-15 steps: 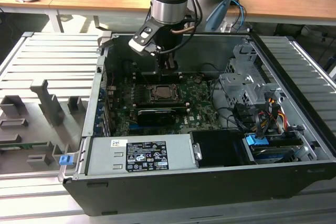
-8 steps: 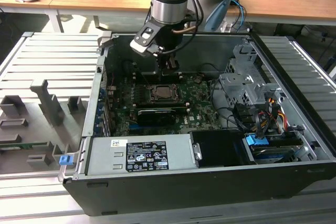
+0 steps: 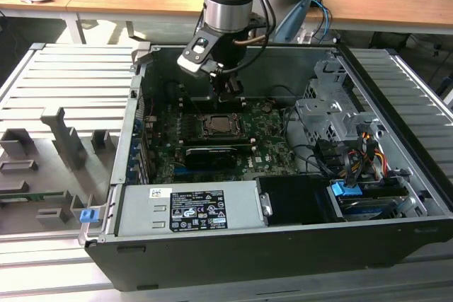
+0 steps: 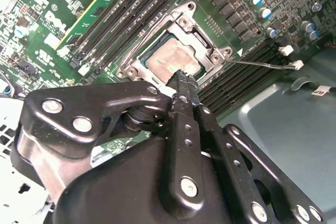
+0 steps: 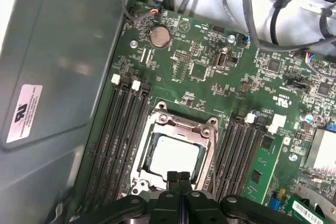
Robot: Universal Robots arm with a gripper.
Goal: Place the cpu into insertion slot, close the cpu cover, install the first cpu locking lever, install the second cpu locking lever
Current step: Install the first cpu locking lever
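Exterior view's left: grey ribbed metal tray (image 3: 64, 83). Centre: thin silver stamped-metal cpu cover (image 5: 184, 125), judged down, framing small black square insertion slot (image 5: 148, 150). Flat pale matte cpu (image 5: 176, 156) seated inside. Black gripper (image 5: 179, 176) just above cover edge, fingers (image 5: 172, 179) pressed together, empty. Judged lever stage; calls for fine push on thin springy wire. Exterior view's right: grey perforated drive cage (image 3: 333, 114).

I can read no print: the white label (image 3: 198, 210) on the power supply box (image 3: 138, 211) and the sticker (image 5: 23, 113) on the case wall (image 5: 63, 51) are illegible to me.
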